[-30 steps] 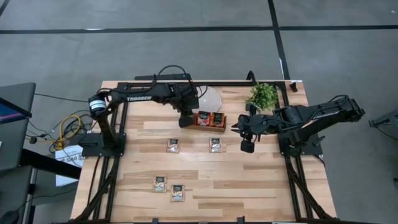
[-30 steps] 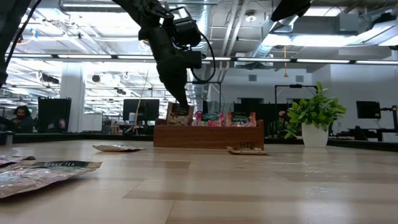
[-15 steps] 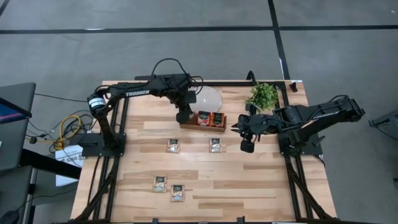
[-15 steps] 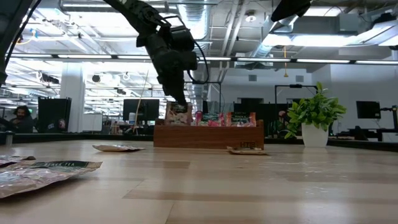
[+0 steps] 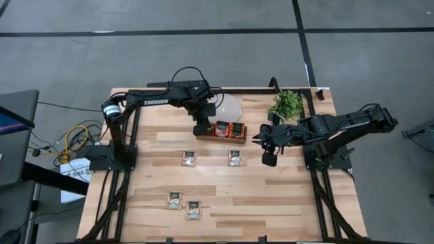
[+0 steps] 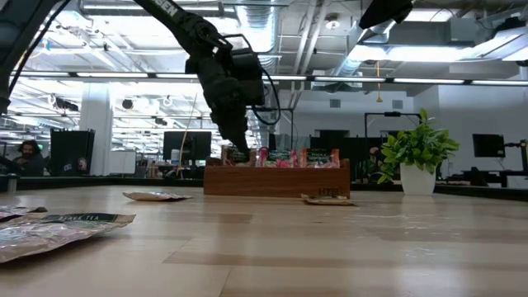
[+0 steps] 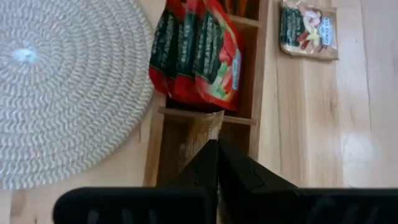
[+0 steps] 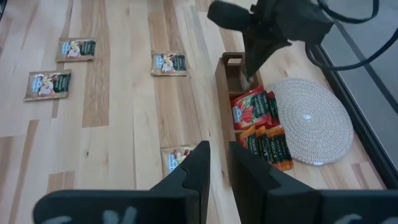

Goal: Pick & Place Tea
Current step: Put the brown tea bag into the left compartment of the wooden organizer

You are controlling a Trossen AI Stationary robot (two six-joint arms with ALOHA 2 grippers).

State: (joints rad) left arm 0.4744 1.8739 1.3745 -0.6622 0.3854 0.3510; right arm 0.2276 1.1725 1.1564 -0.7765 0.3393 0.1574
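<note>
The surface [image 5: 271, 196] is pale wood in long planks, framed in black, over a grey floor [image 5: 203, 47]. In the brown wooden tray [image 8: 225, 93] stand red sachets [image 7: 199, 53] with dark green labels, while the loose beige sachets [image 8: 169, 63] show green print. The round mat [image 7: 62, 87] is whitish woven coil, the plant [image 5: 287, 104] green, both arms black
</note>
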